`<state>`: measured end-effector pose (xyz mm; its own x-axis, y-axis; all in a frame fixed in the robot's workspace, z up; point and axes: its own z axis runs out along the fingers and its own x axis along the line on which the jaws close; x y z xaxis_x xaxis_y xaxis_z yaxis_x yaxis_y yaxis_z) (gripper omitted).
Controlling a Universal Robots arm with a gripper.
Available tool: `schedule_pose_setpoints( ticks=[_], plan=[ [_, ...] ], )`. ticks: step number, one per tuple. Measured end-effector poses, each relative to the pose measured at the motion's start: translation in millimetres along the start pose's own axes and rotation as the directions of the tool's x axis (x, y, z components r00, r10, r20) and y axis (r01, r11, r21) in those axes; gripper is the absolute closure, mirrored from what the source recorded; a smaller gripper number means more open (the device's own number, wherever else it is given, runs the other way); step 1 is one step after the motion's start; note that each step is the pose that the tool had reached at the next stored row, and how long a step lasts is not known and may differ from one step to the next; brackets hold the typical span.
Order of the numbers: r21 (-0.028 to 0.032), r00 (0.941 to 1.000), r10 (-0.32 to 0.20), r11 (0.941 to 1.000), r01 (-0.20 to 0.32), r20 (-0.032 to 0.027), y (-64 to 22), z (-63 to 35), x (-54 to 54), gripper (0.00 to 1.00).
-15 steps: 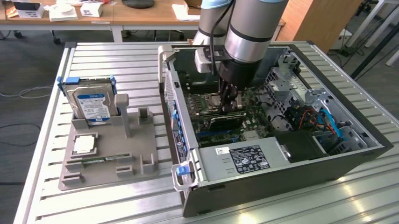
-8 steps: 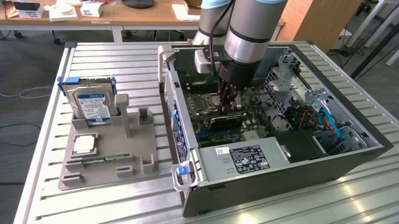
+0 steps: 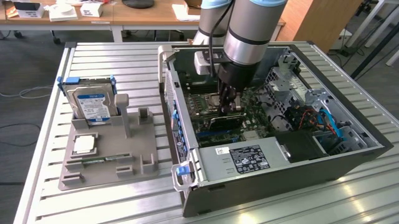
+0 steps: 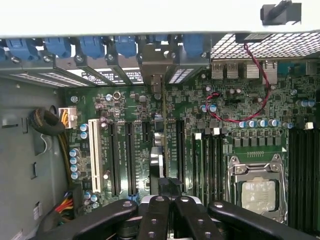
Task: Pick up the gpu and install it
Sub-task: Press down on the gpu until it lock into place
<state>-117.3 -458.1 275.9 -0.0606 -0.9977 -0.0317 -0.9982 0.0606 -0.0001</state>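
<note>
The tool's (image 3: 229,103) tips are hidden down inside the computer case (image 3: 349,161). The gpu (image 3: 225,122) is partly covered by the tool. The hard drive's (image 3: 92,103) label words are too small to read.

The exterior view looks down from high, well back, on the bench (image 3: 93,205); the wrist view sits close above the motherboard (image 4: 200,130), which both share.
</note>
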Motion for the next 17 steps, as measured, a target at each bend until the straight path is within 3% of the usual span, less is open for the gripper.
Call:
schedule_pose_setpoints(
  ticks=[17],
  plan=[
    [-0.0001, 1.0000, 0.000, 1.0000, 0.000, -0.0002, 0.0, 4.7, -0.1, 0.89]
  ],
)
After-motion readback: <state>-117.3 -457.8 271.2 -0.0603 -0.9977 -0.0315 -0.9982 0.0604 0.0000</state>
